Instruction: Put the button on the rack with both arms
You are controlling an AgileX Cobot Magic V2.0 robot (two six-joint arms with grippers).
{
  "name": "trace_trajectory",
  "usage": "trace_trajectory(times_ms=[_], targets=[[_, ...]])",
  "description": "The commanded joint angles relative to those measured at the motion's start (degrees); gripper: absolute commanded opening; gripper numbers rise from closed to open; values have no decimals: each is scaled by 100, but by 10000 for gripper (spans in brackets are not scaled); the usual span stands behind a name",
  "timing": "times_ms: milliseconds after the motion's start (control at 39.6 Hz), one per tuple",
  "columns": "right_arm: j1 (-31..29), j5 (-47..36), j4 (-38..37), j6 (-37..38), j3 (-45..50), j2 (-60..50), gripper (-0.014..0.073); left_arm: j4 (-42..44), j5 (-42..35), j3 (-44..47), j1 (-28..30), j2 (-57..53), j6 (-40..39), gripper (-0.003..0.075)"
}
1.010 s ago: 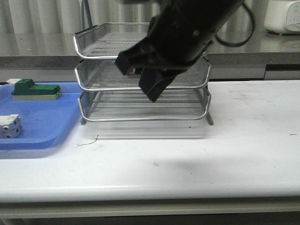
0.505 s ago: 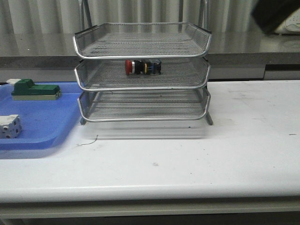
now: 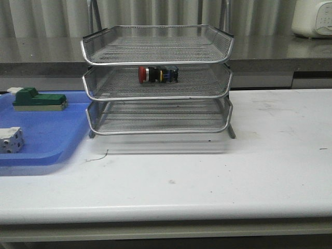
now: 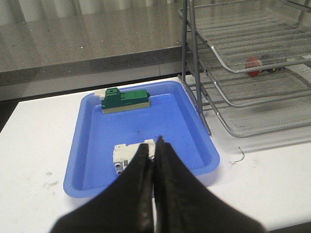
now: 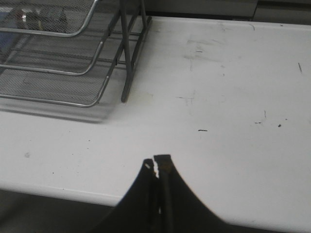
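The button (image 3: 157, 74), red cap to the left, lies on its side on the middle tier of the silver wire rack (image 3: 155, 56). In the left wrist view the same button (image 4: 258, 66) shows through the mesh of the rack (image 4: 243, 68). My left gripper (image 4: 154, 144) is shut with nothing in it, over the near end of the blue tray. My right gripper (image 5: 156, 162) is shut and empty, over the table's near edge, to the right of the rack (image 5: 53, 68). Neither arm shows in the front view.
A blue tray (image 3: 49, 137) on the table's left holds a green-and-white block (image 3: 39, 99) and a white dotted block (image 3: 10, 140). A small wire scrap (image 3: 98, 155) lies in front of the rack. A white appliance (image 3: 313, 18) stands on the back counter.
A few moments ago an arm was in front of the rack's middle tier. It drew off up and to the right, and is now out of the front view. The button stays on the middle tier.
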Motion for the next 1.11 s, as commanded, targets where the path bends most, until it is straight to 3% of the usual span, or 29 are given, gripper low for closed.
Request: trace_trajectory(times_ms=[0,227,1086], targets=[[-37,-482,33,2,207,-568,-60,-66,-469,-153,16,68,-53,-19],[-37,-501,33,2,624,-1336,-60,-66,-469,-153,16,68,-53,-19],[-37,-459,33,2,624,-1356,-60,-66,-469,-153,16,68,-53,-19]])
